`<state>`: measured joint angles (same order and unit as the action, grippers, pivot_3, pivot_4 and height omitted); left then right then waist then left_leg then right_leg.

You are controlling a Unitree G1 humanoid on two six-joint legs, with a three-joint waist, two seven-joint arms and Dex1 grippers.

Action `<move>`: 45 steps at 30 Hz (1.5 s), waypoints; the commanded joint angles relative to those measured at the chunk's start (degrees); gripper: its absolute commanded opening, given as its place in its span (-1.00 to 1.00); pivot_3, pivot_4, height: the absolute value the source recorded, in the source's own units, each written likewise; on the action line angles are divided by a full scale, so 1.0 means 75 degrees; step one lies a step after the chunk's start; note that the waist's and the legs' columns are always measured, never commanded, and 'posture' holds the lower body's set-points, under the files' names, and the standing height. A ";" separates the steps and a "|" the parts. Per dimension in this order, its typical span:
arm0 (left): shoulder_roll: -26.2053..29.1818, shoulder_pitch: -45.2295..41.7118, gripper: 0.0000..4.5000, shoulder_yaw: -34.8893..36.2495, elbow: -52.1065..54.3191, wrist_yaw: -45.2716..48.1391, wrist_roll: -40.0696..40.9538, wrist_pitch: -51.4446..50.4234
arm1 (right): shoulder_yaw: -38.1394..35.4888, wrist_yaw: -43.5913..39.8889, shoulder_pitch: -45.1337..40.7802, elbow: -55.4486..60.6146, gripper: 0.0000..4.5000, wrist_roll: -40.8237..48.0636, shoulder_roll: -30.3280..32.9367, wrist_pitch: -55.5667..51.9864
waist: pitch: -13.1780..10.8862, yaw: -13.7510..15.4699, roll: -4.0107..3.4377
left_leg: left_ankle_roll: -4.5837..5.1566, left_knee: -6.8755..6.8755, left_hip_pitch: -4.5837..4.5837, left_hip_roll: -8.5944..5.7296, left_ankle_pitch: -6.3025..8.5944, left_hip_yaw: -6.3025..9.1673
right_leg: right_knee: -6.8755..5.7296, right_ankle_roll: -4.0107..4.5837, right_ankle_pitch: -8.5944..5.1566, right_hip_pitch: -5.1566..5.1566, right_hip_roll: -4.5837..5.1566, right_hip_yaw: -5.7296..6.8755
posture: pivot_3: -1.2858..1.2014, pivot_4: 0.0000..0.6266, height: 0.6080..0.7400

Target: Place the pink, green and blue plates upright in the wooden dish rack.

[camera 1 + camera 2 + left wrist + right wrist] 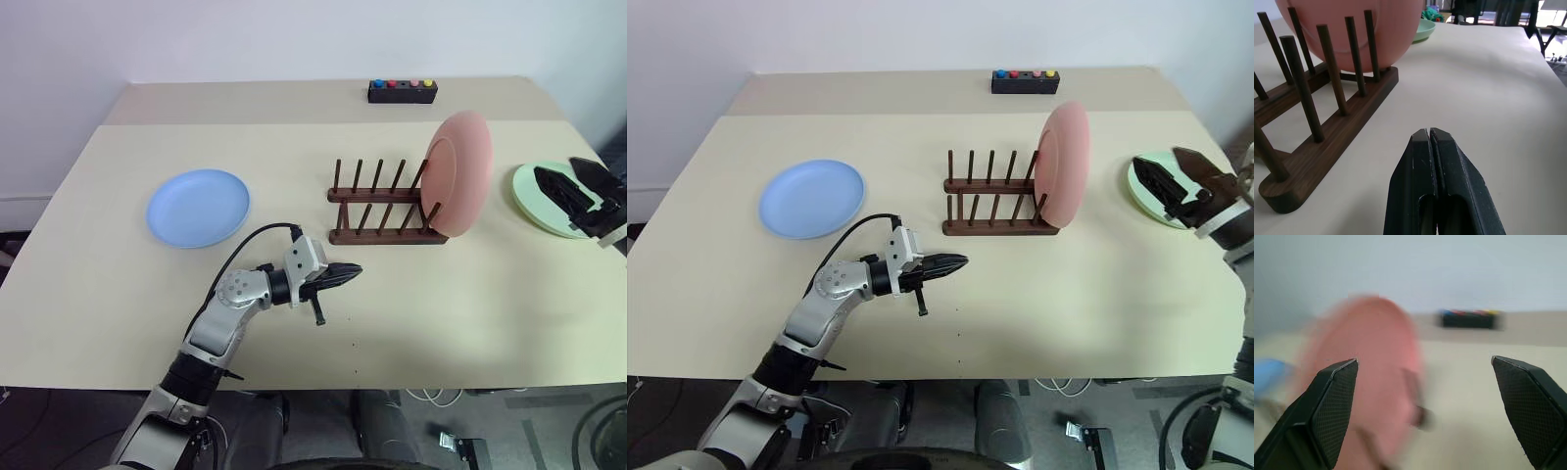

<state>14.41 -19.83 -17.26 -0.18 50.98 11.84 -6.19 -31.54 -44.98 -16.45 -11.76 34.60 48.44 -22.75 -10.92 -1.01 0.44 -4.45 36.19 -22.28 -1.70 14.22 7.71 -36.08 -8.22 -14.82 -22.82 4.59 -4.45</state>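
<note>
Two black textured fingers (1334, 396) spread wide apart, and between them a blurry salmon pink round plate (1371, 367) standing upright in the wooden dish rack. Small black box with coloured buttons (1469, 319) sits further back.

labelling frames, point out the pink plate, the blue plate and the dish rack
pink plate (468, 171), left eye view, middle of its back face
blue plate (198, 207), left eye view, centre of its well
dish rack (997, 227), right eye view, near base rail

Pale beige counter (294, 323) set against a plain white wall (294, 39), evenly lit; small black box with coloured buttons (403, 91) near far edge; dark floor (509, 431) with cables below.
</note>
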 commanded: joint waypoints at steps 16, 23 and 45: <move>-0.0086 -0.0026 -1.00 -0.0023 0.0205 -0.0018 0.0016 -0.0004 | 0.3872 0.2614 -0.2543 -0.6481 0.74 -0.5831 0.0478 0.4814 | 0.0000 -0.0025 -0.0011 | -0.0001 0.0001 0.0007 0.0000 -0.0001 -0.0016 | 0.0004 0.0001 0.0000 0.0003 0.0001 -0.0014 | 0.03 -0.52 1.00; -0.0046 0.0080 -1.00 -0.0011 0.0337 -0.0125 0.0053 -0.0107 | 0.4179 0.2966 -0.2775 -0.7176 -0.78 -0.6126 0.0358 0.5324 | 0.0000 -0.0016 -0.0010 | -0.0001 0.0000 0.0007 -0.0003 -0.0001 -0.0013 | 0.0006 0.0001 0.0000 0.0007 0.0003 -0.0014 | 0.03 -0.52 1.00; -0.0165 0.0009 -1.00 -0.0018 0.0201 -0.0032 0.0100 -0.0150 | 0.3429 0.4648 -0.1873 -0.1467 -0.99 -0.6540 0.1480 0.5723 | -0.0004 -0.0103 -0.0049 | -0.0001 -0.0005 0.0001 -0.0002 -0.0001 -0.0015 | -0.0003 -0.0001 0.0000 -0.0012 0.0001 -0.0022 | 0.03 -0.52 1.00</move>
<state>13.34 -19.36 -17.50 0.14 50.65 11.92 -7.46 -3.38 -8.07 -29.67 -28.22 -17.29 58.50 20.85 -10.94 -1.79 0.07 -4.46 36.15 -22.27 -1.71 14.22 7.61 -36.11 -8.23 -14.82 -22.88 4.60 -4.61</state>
